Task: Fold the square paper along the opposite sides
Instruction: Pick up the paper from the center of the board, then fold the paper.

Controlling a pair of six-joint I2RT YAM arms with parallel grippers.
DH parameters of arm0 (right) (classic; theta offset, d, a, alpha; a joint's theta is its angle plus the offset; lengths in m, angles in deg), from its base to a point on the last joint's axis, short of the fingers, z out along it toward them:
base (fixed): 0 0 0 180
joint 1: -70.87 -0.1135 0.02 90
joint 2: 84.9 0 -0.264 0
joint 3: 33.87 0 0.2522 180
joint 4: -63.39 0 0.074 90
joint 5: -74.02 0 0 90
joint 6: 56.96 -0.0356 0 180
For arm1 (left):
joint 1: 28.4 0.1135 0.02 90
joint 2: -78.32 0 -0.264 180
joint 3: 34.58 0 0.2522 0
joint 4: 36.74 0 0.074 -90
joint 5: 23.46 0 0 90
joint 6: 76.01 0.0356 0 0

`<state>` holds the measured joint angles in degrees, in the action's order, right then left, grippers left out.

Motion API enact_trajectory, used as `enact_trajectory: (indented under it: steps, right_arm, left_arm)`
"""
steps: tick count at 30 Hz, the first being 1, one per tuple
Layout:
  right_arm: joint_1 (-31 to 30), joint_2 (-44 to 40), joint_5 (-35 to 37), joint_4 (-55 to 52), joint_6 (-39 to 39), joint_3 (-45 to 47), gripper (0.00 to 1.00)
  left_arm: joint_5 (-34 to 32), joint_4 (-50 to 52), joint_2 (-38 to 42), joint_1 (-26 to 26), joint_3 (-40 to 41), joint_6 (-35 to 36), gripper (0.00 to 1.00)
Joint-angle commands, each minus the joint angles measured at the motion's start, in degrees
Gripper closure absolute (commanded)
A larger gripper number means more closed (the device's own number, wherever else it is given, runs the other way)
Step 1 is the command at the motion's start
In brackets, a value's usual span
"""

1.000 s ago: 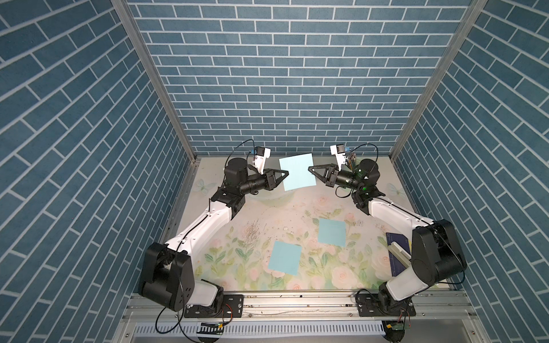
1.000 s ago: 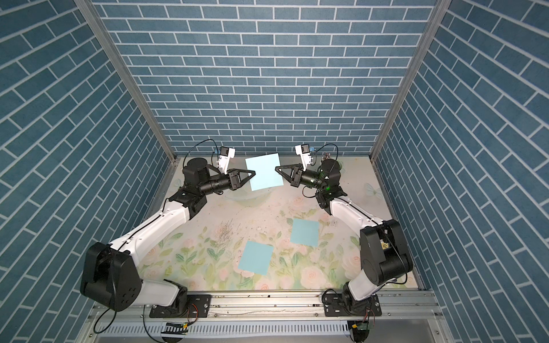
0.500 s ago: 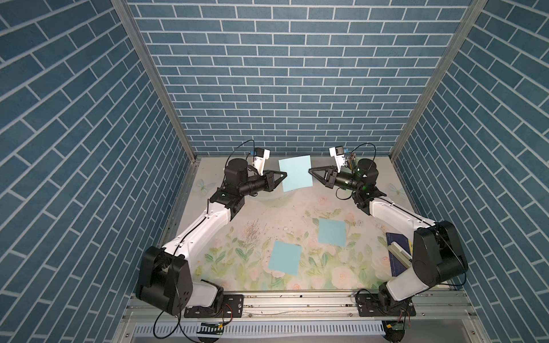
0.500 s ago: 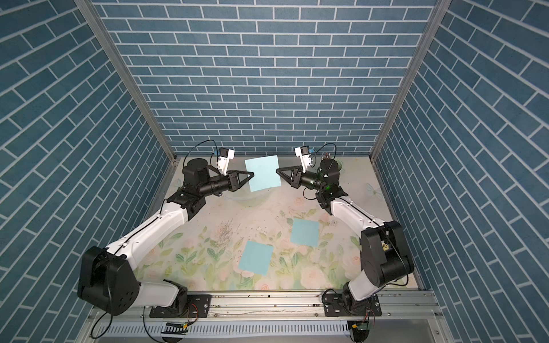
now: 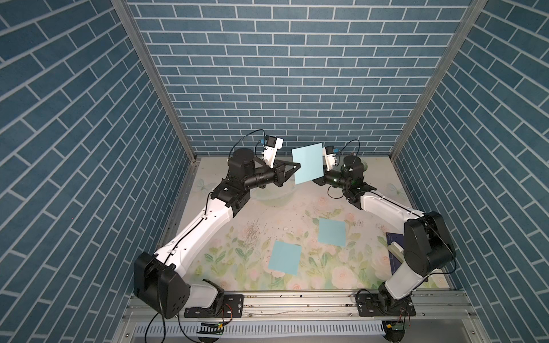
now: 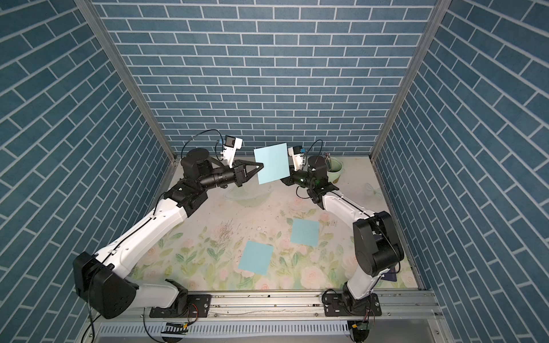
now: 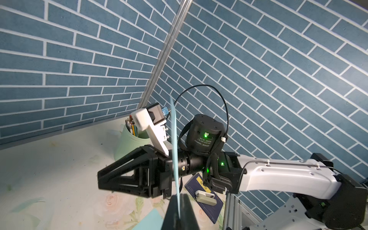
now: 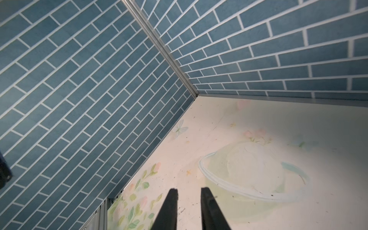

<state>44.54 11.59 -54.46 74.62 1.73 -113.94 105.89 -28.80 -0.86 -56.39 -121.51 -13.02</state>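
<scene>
Going left to right: my left gripper (image 5: 297, 166) is pinched tight on the left edge of the square paper (image 5: 307, 163). The paper stands upright in the air over the back of the worktop (image 5: 267, 213), tilted a bit. Both top views show it face-on, but my left wrist cam only gets a thin edge-on sliver rising from between my fingers (image 7: 171, 213). The top views hide the tips of my right gripper (image 8: 188, 191) behind the sheet, so those are down to the wrist cams. The right wrist cam shows its jaws a little apart with nothing between them, just floral worktop beyond. The left wrist cam shows it crossing behind the paper's edge, tips clear of it. Nearer the front, a flat sheet (image 5: 285, 261) and a second flat sheet (image 5: 331, 232) lie on the worktop, well apart from the held one. Far right at the back, a top view shows a green cup (image 6: 334, 172) of pencils
</scene>
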Motion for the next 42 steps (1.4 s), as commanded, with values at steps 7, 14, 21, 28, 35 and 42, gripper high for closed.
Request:
enact_trajectory:
  steps: [7, 14, 21, 28, 35, 42]
  right_arm:
    - [1.1, -6.0, -3.6, 5.9, -2.9, 2.6, 0.63]
    - [2.0, -9.2, -6.5, 9.3, -5.9, 5.9, 0.47]
    - [2.2, -9.3, -9.2, 16.7, -11.7, 7.2, 0.30]
    - [2.2, -9.9, -10.4, 20.3, -14.5, 7.8, 0.25]
    - [2.2, -10.4, -10.4, 20.3, -15.4, 7.4, 0.21]
    - [2.2, -9.4, -10.6, 22.7, -17.5, 7.0, 0.17]
  left_arm:
    - [-5.1, 1.7, -3.9, 2.7, -0.3, 4.3, 1.00]
    - [-6.4, 2.7, -3.1, 3.1, 0.5, 5.8, 1.00]
    - [-6.6, 3.5, -2.3, 3.1, 0.9, 6.7, 1.00]
    - [-6.9, 4.3, -1.9, 3.1, 1.0, 7.8, 1.00]
    - [-6.8, 4.5, -1.5, 3.2, 1.1, 8.4, 1.00]
    - [-6.8, 4.9, -0.9, 3.3, 1.3, 8.8, 1.00]
